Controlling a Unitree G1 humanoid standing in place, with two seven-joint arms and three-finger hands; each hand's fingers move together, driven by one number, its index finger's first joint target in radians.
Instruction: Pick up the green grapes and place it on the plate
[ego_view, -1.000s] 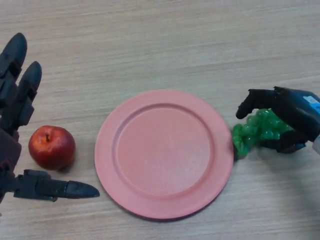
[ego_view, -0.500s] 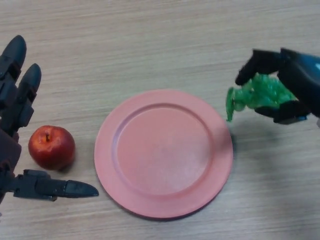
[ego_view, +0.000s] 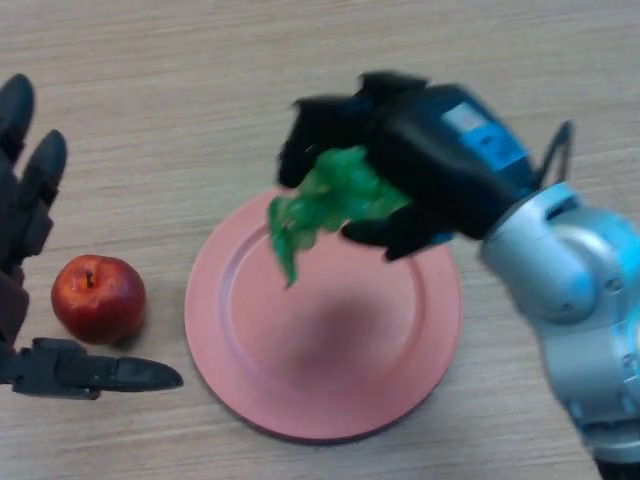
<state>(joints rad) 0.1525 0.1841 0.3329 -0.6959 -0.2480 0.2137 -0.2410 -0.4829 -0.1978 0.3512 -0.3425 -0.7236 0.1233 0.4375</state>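
My right hand (ego_view: 440, 165) is shut on the bunch of green grapes (ego_view: 325, 205) and holds it in the air over the upper left part of the pink plate (ego_view: 400, 370). The grapes hang down from between the thumb and fingers, clear of the plate. My left hand (ego_view: 30, 250) is open at the left edge, its fingers straight beside a red apple.
A red apple (ego_view: 98, 297) lies on the wooden table (ego_view: 200, 90) left of the plate, between the thumb and fingers of my left hand. My right forearm (ego_view: 580, 300) reaches over the plate's right rim.
My right hand has lifted the grapes off the table at the plate's right and carried them up and left, over the plate. The left hand has barely moved.
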